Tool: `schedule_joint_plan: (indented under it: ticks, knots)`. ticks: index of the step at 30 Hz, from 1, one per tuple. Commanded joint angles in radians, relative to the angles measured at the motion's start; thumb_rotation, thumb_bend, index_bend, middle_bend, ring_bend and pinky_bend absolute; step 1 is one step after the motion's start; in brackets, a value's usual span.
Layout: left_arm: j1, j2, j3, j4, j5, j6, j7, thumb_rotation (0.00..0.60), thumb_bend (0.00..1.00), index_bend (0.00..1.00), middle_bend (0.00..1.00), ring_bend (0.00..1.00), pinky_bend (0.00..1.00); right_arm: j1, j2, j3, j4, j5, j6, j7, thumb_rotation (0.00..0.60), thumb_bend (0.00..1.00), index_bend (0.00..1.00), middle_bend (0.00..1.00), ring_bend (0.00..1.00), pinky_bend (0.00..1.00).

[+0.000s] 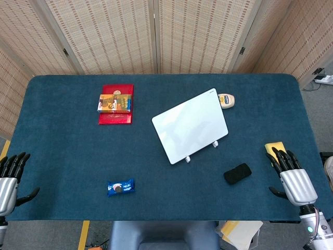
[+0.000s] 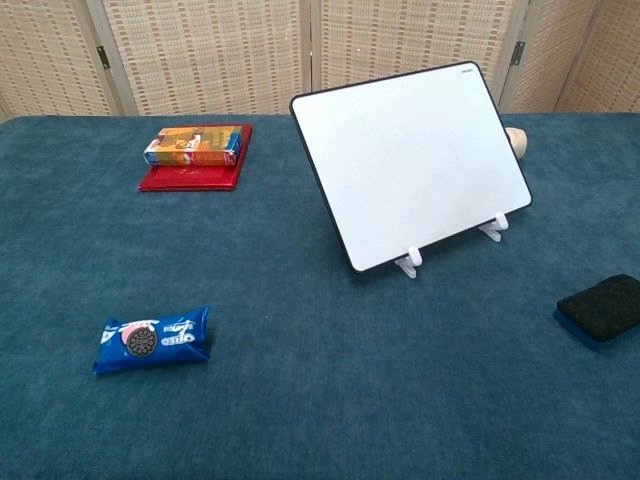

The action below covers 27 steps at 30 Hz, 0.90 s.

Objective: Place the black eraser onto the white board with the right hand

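Note:
The black eraser (image 1: 238, 173) lies flat on the blue table cloth, right of centre near the front; the chest view shows the eraser (image 2: 603, 307) at its right edge. The white board (image 1: 190, 124) leans tilted on small white feet behind it, also in the chest view as the white board (image 2: 412, 160). My right hand (image 1: 292, 176) hovers at the table's right front, fingers spread and holding nothing, a short way right of the eraser. My left hand (image 1: 9, 177) is at the left front edge, fingers apart and empty.
A red book (image 1: 116, 104) with a snack box (image 1: 114, 102) on top lies at the back left. A blue cookie pack (image 1: 120, 187) sits front left. A small jar (image 1: 226, 100) lies behind the board. A yellow pad (image 1: 274, 148) is beside my right hand.

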Motion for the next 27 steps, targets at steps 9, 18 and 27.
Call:
schedule_joint_plan:
  ticks: [9,18,27]
  knots:
    - [-0.005,-0.004,0.000,-0.003,0.002,-0.005,0.006,0.600,0.23,0.05,0.10,0.09,0.04,0.003,0.005,-0.002,0.004,-0.004,-0.012,0.011,0.600,0.18,0.07,0.00,0.00,0.00]
    - [-0.003,0.005,-0.001,-0.003,-0.003,-0.003,-0.019,0.600,0.23,0.05,0.10,0.10,0.04,0.133,0.035,0.016,-0.056,0.053,-0.253,-0.134,0.600,0.18,0.14,0.00,0.00,0.00]
    - [0.005,0.005,0.002,-0.008,-0.003,0.005,-0.012,0.600,0.23,0.05,0.10,0.09,0.04,0.217,0.000,0.034,-0.093,0.137,-0.379,-0.368,0.600,0.18,0.24,0.00,0.00,0.00]
